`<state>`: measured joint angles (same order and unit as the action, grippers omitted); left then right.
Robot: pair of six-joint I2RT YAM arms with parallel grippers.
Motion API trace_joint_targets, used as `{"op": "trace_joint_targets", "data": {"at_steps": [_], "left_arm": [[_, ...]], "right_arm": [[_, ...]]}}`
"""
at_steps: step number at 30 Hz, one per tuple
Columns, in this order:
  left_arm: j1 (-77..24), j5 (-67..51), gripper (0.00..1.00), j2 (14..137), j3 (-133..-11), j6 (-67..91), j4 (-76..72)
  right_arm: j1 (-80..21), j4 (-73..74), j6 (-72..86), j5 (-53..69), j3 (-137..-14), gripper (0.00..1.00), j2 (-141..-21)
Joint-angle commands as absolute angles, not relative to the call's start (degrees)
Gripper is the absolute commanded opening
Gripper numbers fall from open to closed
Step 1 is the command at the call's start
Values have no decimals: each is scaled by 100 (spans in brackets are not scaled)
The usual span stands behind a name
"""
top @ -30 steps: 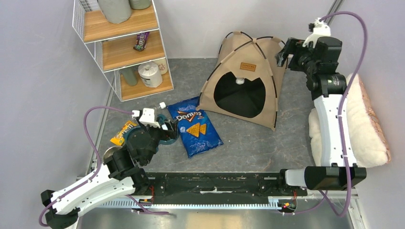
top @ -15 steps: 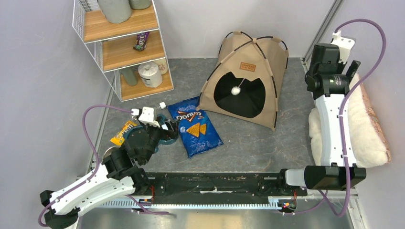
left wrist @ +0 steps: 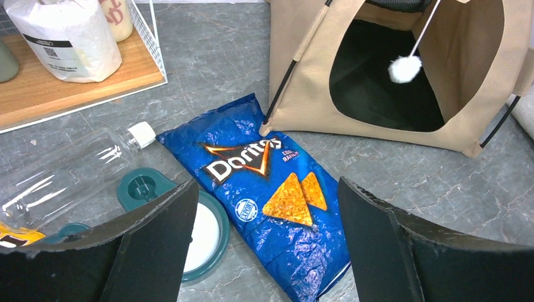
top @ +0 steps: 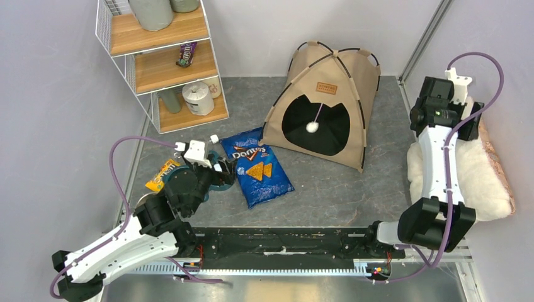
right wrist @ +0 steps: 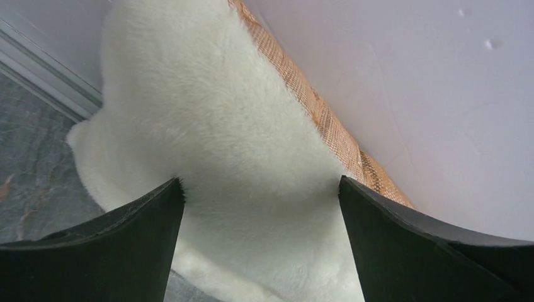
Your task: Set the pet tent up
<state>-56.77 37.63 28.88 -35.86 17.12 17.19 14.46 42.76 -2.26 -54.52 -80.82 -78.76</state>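
Observation:
The pet tent stands upright at the back middle of the table, tan with thin black poles, its dark doorway facing the arms. A white pom-pom hangs on a string in the doorway, as the left wrist view also shows. My right gripper is open at the far right, well clear of the tent. It is pressed against the fluffy white cushion, with fur bulging between its fingers. My left gripper is open and empty, facing a blue Doritos bag left of the tent.
The cushion leans on the right wall. A wire shelf unit with jars stands at the back left. A clear bottle, a teal-rimmed lid and a yellow packet lie by the left gripper.
The right arm has swung away from the tent's top, right and down onto the cushion, and its jaws widened slightly. The pom-pom has dropped lower in the doorway. The left arm has not moved.

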Motion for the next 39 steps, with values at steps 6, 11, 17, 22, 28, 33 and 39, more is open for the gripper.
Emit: {"op": "trace_joint_targets", "data": {"at_steps": [6,11,17,22,28,33,39], "left_arm": [[-5713,3806,87,3244,-4162,1657,1959],[-5713,3783,87,3265,-4160,1692,1912],[-5711,3770,87,3140,-4083,1714,1892],[-5713,3796,87,3053,-4035,1680,1831],[-5713,3794,87,3035,-4017,1673,1784],[-5713,3796,87,3018,-3995,1696,1784],[-5713,3830,87,3026,-3977,1705,1725]], "right_arm": [[1955,2600,-864,-4591,-6864,97,-7284],[1960,2885,-506,-4858,-7183,68,-7602],[1951,3094,-316,-4971,-7597,0,-7531],[1857,4010,246,-3907,-8451,0,-7102],[1795,4858,725,-2189,-9592,0,-6535],[1785,4911,894,-1472,-10282,0,-6157],[1790,4807,1057,-444,-10930,0,-5832]]}}
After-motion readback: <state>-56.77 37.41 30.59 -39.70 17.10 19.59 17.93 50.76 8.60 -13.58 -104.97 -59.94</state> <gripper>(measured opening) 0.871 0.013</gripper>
